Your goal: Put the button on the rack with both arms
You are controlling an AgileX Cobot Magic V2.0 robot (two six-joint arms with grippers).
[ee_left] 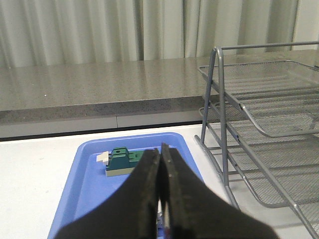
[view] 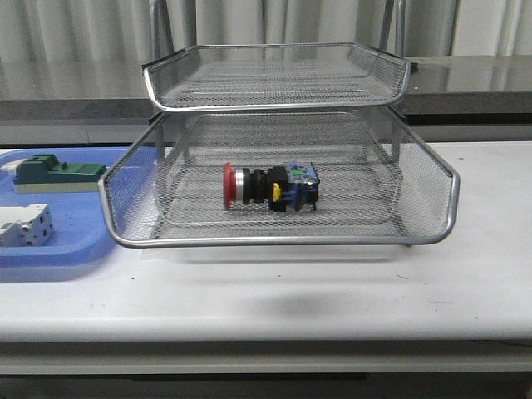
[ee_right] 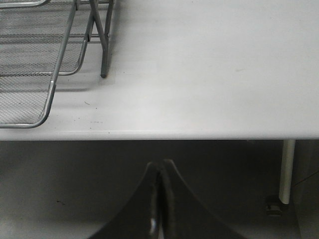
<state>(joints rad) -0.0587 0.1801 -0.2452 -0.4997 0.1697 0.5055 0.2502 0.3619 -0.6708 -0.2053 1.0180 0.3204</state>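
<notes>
The button (view: 270, 185) lies on its side in a pulled-out lower tray of the rack (view: 278, 237), roughly at the tray's centre in the front view. Its red head points to 9 o'clock and its blue-yellow block to 3 o'clock. An upper tray sits above it, set further back. The rack stands on the white table (view: 332, 291).

At 9 o'clock from the rack, a blue tray (view: 50, 249) lies on the table, its edge just beside the pulled-out tray. It holds a green block (view: 54, 173) toward the back and a white block (view: 25, 224) nearer the front, the two apart.

Neither arm appears in the front view. In the left wrist view the left gripper (ee_left: 160, 199) has its fingers pressed together with nothing between them; it hangs above the blue tray (ee_left: 84, 189), with the green block (ee_left: 122, 160) beyond the fingertips and the rack (ee_left: 224, 149) off to one side. In the right wrist view the right gripper (ee_right: 159, 199) is likewise closed and empty, positioned off the table edge (ee_right: 199, 132), well apart from the rack's corner (ee_right: 50, 94).
</notes>
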